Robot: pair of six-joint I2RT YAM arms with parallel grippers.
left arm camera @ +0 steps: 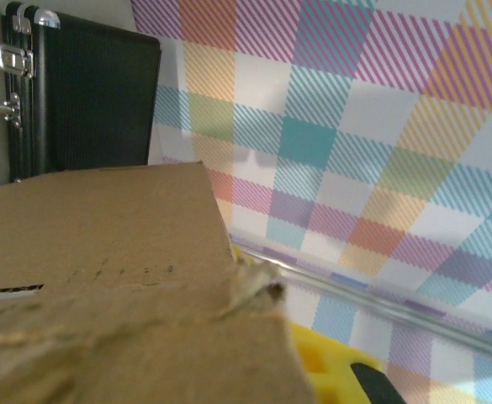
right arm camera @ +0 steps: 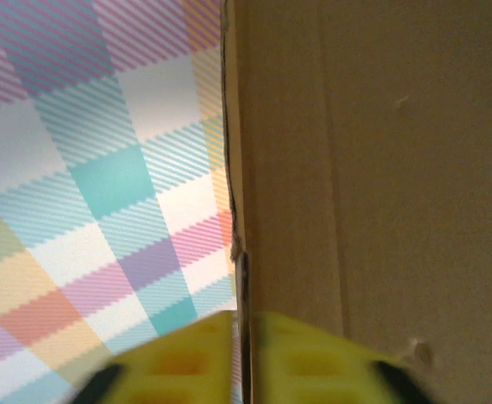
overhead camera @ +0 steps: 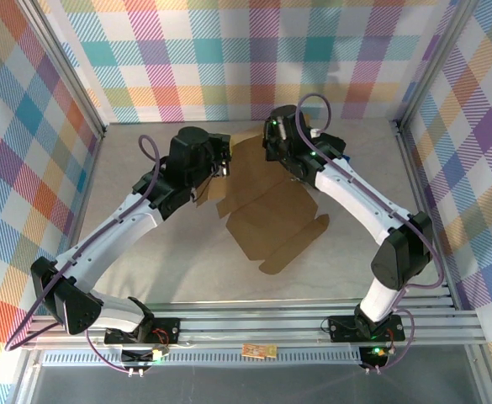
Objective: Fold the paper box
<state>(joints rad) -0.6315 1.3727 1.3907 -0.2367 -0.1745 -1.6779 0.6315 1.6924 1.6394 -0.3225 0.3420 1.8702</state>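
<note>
The brown paper box [overhead camera: 271,223], an unfolded die-cut sheet, lies mid-table, its long axis running from far left to near right; its far end sits between both claws. The right gripper [right arm camera: 241,337] pinches a cardboard edge between nearly closed yellow fingers; the left gripper [overhead camera: 222,166] meets the far-left flap, and cardboard hides its opening, so I cannot tell its state. No writing is legible.

White arms [overhead camera: 119,225] with black joints, purple cables [overhead camera: 147,145].

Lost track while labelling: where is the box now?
In the top view the box lies mid-table as an unfolded sheet, its far end between the left gripper and the right gripper.
</note>
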